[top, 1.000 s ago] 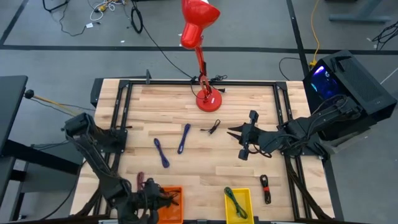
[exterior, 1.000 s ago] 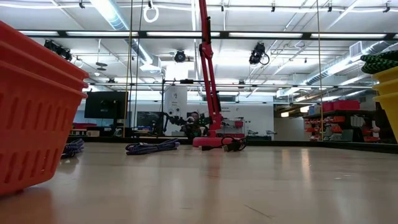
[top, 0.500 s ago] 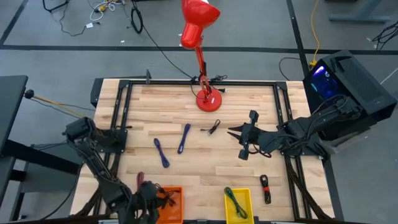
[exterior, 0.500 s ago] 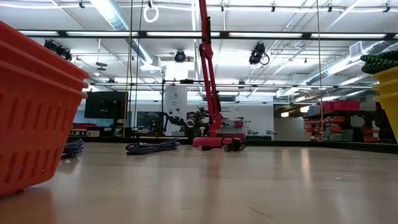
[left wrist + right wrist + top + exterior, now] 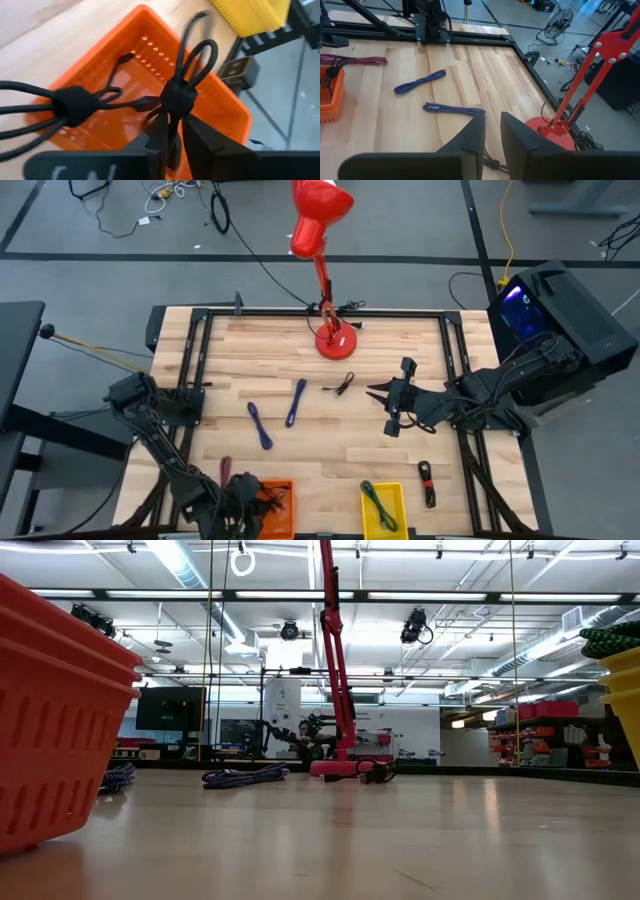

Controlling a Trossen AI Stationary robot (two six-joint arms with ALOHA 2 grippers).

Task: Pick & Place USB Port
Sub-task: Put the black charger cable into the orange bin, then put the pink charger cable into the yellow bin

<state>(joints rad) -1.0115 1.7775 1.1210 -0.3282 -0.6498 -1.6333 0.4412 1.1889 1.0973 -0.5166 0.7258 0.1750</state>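
Note:
My left gripper (image 5: 258, 502) is at the table's near edge, over the orange basket (image 5: 281, 522), opening around a black bundled cable (image 5: 75, 104). In the left wrist view its fingers (image 5: 159, 135) point down into the basket (image 5: 100, 65). My right gripper (image 5: 370, 390) waits part open above the table's right middle, holding nothing; its wrist view (image 5: 492, 124) looks over two blue cables (image 5: 420, 81). A small black cable (image 5: 340, 385) lies flat near the lamp base. In the low view no gripper shows. My left gripper is opening, with the black cable between its two fingers just below one of its wrapped bands (image 5: 180, 96), coming from above and pointing down. The loops (image 5: 200, 55) stand out past the fingertips, and the other banded part (image 5: 75, 104) trails sideways over the basket. Whether any end touches the basket floor, I cannot tell.
Two blue cables (image 5: 258, 423) (image 5: 296, 402) lie left of centre. A maroon cable (image 5: 225, 470) lies beside the orange basket. A red and black cable (image 5: 427, 482) lies near the yellow bin (image 5: 400, 498), which holds a green cable (image 5: 378, 505). The red lamp base (image 5: 334, 340) stands at the far edge.
My left arm's elbow has drifted a little toward the table's near edge, while its gripper stays over the orange basket.

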